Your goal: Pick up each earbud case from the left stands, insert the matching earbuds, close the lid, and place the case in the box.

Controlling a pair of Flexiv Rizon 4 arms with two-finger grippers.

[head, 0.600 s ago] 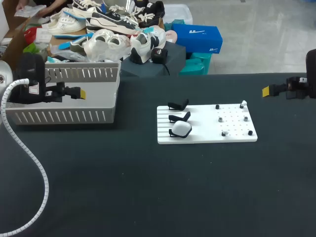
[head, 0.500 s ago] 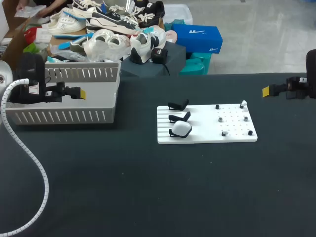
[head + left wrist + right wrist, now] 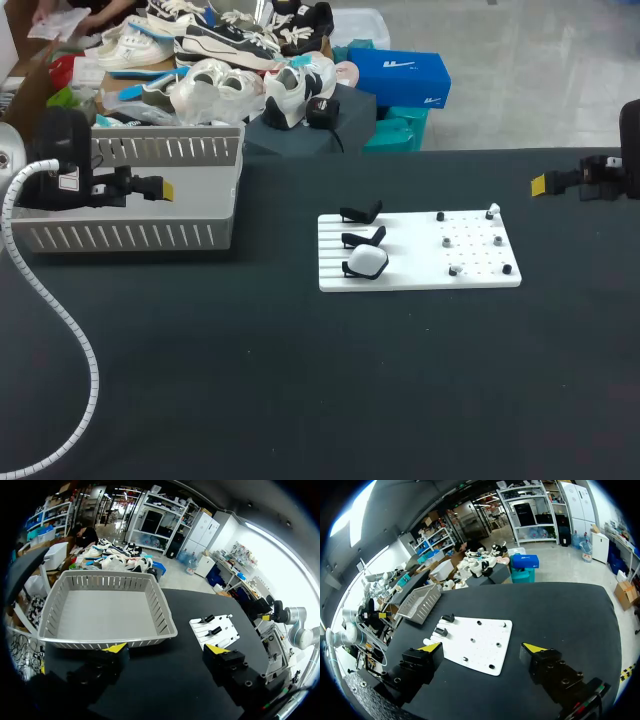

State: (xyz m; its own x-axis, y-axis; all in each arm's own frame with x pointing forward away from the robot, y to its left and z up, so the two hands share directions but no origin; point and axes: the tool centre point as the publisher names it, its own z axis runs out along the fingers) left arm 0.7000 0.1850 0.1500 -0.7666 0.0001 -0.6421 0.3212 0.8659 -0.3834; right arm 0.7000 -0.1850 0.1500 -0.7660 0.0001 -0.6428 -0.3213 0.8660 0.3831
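By the box at far left, the left gripper hangs spread wide and empty. The right gripper, at far right, is likewise released. Well apart from both, the white case sits on the nearest of three stands at the left of the board. The pickup looks not yet begun. To do it well, straddle the case's sides squarely, close gently, and lift it clear of its stand without dragging the board.
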